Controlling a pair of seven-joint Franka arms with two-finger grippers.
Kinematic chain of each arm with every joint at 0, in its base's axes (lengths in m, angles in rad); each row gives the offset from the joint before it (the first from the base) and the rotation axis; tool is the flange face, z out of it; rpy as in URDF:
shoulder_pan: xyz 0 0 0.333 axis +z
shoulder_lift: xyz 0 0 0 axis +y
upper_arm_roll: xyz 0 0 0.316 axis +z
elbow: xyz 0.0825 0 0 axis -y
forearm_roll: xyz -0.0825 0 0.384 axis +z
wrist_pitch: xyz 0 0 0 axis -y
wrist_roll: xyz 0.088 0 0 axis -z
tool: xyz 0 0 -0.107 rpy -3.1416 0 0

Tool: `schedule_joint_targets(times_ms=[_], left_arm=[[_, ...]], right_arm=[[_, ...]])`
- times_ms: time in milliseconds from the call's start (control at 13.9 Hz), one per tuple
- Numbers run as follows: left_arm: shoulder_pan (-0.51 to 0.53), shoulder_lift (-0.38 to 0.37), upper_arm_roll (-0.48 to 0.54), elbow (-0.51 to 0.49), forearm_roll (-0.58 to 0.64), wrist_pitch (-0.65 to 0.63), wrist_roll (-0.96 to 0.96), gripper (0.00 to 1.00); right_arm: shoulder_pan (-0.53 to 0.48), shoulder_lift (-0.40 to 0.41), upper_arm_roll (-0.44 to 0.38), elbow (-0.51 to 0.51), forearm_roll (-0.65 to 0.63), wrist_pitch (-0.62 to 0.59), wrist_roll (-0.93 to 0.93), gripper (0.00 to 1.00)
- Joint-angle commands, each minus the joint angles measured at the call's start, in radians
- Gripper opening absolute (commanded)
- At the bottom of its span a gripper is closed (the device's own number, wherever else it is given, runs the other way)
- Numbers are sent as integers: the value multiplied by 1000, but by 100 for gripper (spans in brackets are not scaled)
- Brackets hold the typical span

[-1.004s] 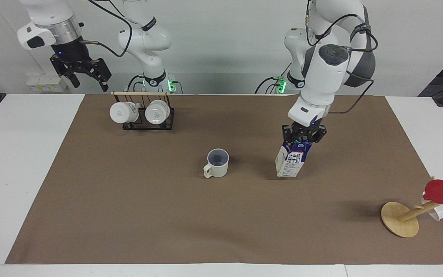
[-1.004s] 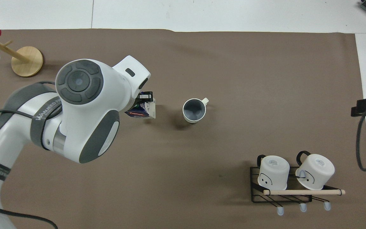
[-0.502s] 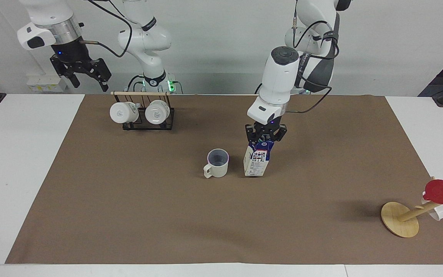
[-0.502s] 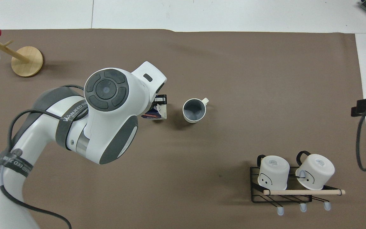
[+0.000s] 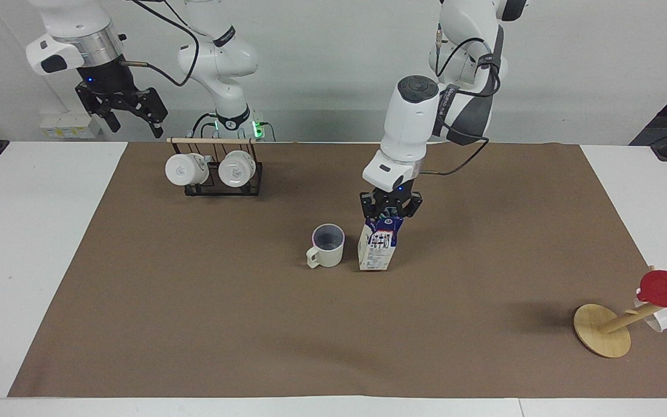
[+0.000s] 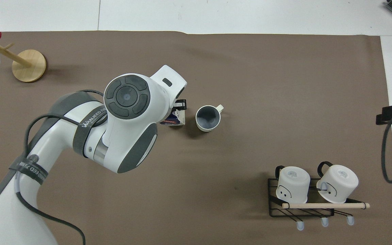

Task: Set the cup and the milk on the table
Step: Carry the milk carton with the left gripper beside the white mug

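Carried toward the right arm's end since a second ago, the small blue-and-white gable-top milk carton (image 5: 376,248) now stands just beside the cream ceramic mug with the lavender inside (image 5: 327,245) on the brown mat (image 5: 194,324), its top clamped by the left gripper (image 5: 390,215). Both views show this grip, and the facing view the right gripper (image 5: 128,113) raised, jaws apart, waiting. Counted: 1 carton, 1 cream mug, 2 white mugs (image 6: 292,182) racked.

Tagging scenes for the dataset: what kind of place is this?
Probably a robotics lab bench staged as a kitchen counter: two Franka arms at a white table with a brown mat, a mug rack, a milk carton.
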Motion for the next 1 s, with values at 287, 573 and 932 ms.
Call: schedule_joint_targets(times_ms=[287, 573, 932], left_arm=[[-45, 39, 12, 17, 8, 42, -20, 34], [-45, 39, 10, 14, 8, 41, -10, 100], [-41, 21, 12, 18, 8, 41, -10, 100]], right_arm=[[-10, 4, 0, 5, 6, 7, -29, 100], [-10, 4, 0, 5, 6, 7, -29, 100], [-10, 4, 0, 5, 6, 7, -29, 100]])
